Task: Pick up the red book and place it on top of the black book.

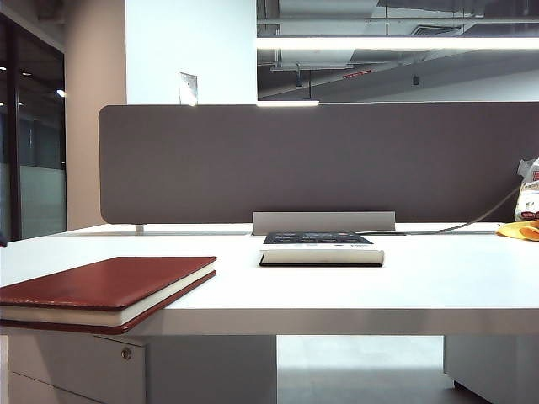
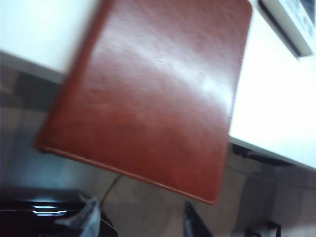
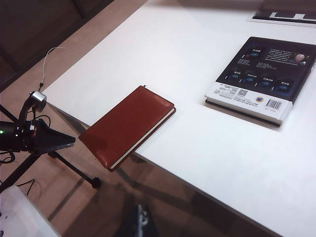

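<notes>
The red book (image 1: 101, 284) lies at the table's (image 1: 354, 290) near left corner, with one end hanging past the edge. It fills the left wrist view (image 2: 153, 94). My left gripper (image 2: 140, 221) is open just short of that overhanging end, over the floor, with nothing between its fingers (image 2: 195, 223). The black book (image 1: 320, 249) lies flat mid-table, apart from the red one; its corner (image 2: 296, 22) shows in the left wrist view. The right wrist view shows the red book (image 3: 129, 126) and the black book (image 3: 264, 74). My right gripper (image 3: 140, 223) hangs off the table's edge, shut and empty. Neither gripper appears in the exterior view.
A grey partition (image 1: 312, 160) runs along the table's back. A yellow item (image 1: 520, 230) and a packet (image 1: 529, 189) sit at the far right. A drawer unit (image 1: 76, 362) stands under the left end. My left gripper, with its wrist camera, is near the red book.
</notes>
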You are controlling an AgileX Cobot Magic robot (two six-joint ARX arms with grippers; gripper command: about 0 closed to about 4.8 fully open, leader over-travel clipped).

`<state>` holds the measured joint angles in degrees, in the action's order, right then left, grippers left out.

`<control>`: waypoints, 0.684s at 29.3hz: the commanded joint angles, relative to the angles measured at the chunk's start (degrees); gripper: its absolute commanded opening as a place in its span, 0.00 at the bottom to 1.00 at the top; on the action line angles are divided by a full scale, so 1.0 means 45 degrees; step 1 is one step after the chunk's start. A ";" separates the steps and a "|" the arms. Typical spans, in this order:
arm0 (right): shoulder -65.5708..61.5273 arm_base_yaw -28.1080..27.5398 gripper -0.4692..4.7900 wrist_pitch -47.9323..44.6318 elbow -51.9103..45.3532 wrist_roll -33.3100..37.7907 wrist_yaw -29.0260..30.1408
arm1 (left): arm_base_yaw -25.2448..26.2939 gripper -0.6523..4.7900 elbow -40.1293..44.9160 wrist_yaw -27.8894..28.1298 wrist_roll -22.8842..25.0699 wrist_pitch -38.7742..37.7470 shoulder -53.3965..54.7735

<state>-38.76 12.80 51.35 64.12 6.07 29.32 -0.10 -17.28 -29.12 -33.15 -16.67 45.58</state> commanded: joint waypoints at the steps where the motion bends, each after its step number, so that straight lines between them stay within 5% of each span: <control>1: 0.0019 0.0005 0.08 -0.0087 0.0068 -0.0078 -0.0005 | 0.0321 0.65 -0.0049 0.0228 -0.0068 -0.0131 0.0170; 4: 0.0019 0.0005 0.08 -0.0078 0.0068 -0.0078 -0.0005 | 0.0714 0.83 -0.0049 0.0136 -0.0053 -0.0257 0.0695; 20: 0.0019 0.0005 0.08 0.0024 0.0068 -0.0121 -0.0005 | 0.1394 0.82 -0.0044 -0.1909 -0.0078 0.2040 0.3614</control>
<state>-38.76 12.80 51.99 64.12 5.85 29.28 6.17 -17.30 -37.01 -33.32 -9.17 60.97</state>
